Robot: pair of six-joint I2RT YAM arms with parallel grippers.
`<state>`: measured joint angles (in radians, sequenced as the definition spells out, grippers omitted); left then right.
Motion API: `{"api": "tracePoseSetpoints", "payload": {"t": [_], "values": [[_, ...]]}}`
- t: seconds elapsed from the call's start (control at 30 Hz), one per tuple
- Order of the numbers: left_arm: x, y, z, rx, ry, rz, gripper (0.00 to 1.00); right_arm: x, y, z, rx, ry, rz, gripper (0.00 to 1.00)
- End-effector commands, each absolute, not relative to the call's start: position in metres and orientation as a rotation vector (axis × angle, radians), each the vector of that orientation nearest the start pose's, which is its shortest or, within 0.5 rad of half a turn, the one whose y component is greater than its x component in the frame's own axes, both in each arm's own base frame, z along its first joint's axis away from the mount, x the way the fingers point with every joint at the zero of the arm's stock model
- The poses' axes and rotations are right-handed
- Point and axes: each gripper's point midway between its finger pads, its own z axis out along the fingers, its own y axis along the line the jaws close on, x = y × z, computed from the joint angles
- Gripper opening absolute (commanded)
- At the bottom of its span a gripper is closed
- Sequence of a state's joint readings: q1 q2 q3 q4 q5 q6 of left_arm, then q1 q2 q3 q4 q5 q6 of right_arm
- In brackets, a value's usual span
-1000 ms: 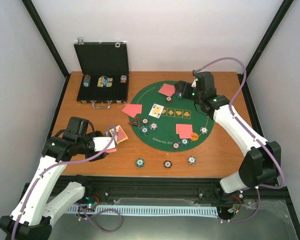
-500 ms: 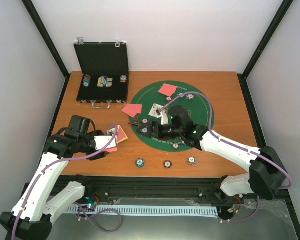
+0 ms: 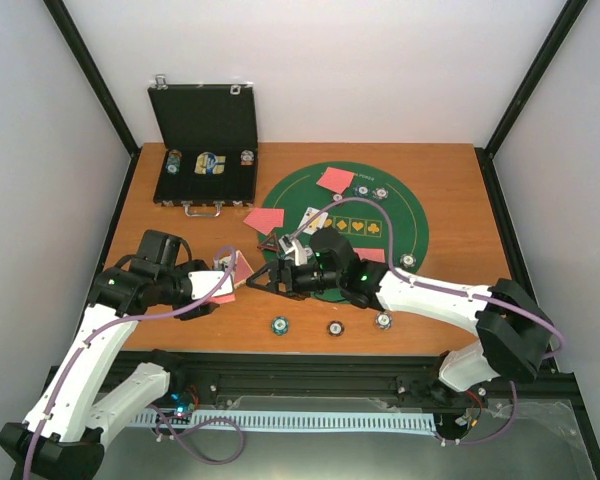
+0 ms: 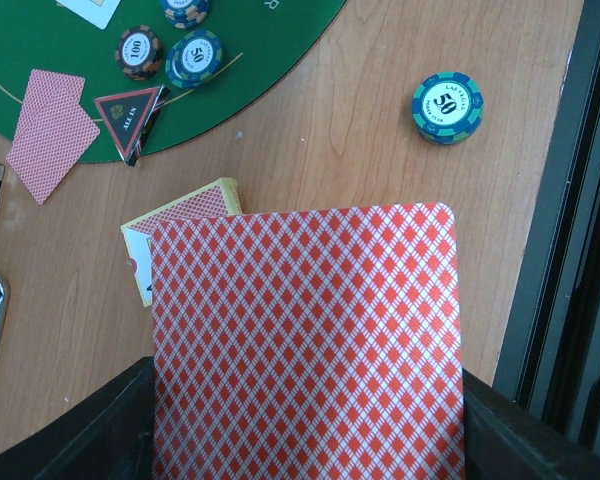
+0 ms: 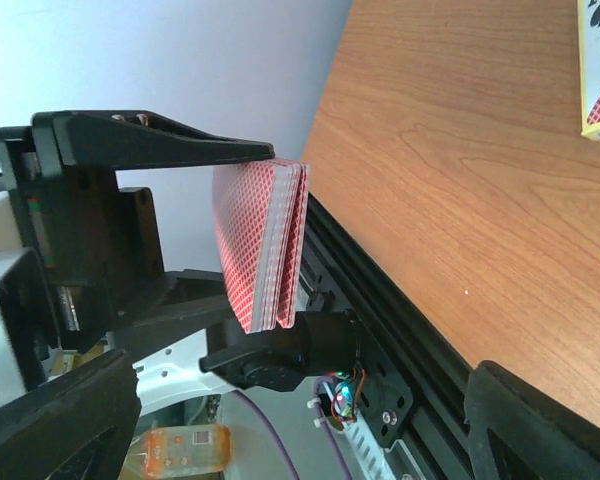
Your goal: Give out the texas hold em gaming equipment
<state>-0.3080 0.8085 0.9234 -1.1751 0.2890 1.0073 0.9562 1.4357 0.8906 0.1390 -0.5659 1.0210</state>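
Right gripper (image 3: 260,280) is swinging in from the mat's (image 3: 410,215) far side, jaws spread, deck (image 4: 305,350) just ahead, clamped in left gripper's (image 3: 228,280) part-open jaws; some cards (image 3: 335,180) and chips (image 3: 380,193) are lying dealt, deck remaining.

bench: brown wooden bench top (image 3: 450,180), smooth, faint sheen, grain showing | round green felt mat (image 3: 405,215), matt cloth | red-backed paper playing cards (image 4: 305,350), smooth, diamond-printed | blue striped round plastic poker chip (image 4: 447,106), upper right, glossy | black hinged case (image 3: 203,118), upper left, matt lining, shiny metal handle (image 3: 202,210)
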Motion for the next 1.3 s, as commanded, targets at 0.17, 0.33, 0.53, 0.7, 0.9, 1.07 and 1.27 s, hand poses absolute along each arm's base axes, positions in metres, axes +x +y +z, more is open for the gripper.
{"api": "tracePoseSetpoints", "payload": {"t": [0.17, 0.33, 0.53, 0.7, 0.9, 1.07, 1.27], "values": [[0.173, -0.113, 0.204, 1.624, 1.889, -0.129, 0.38, 0.153, 0.434, 0.220, -0.432, 2.348, 1.818, 0.87], [0.173, -0.114, 0.205, 1.618, 1.890, -0.135, 0.38, 0.154, 0.446, 0.213, -0.433, 2.356, 1.837, 0.84], [0.173, -0.114, 0.204, 1.621, 1.890, -0.135, 0.38, 0.155, 0.460, 0.215, -0.444, 2.332, 1.889, 0.82], [0.173, -0.114, 0.205, 1.621, 1.888, -0.130, 0.38, 0.155, 0.471, 0.212, -0.432, 2.328, 1.946, 0.78], [0.173, -0.113, 0.203, 1.632, 1.888, -0.127, 0.38, 0.152, 0.489, 0.211, -0.452, 2.329, 1.984, 0.75], [0.172, -0.116, 0.202, 1.633, 1.880, -0.150, 0.38, 0.149, 0.506, 0.215, -0.481, 2.327, 1.997, 0.74], [0.173, -0.117, 0.207, 1.640, 1.866, -0.143, 0.38, 0.150, 0.517, 0.197, -0.449, 2.387, 2.006, 0.66]]}}
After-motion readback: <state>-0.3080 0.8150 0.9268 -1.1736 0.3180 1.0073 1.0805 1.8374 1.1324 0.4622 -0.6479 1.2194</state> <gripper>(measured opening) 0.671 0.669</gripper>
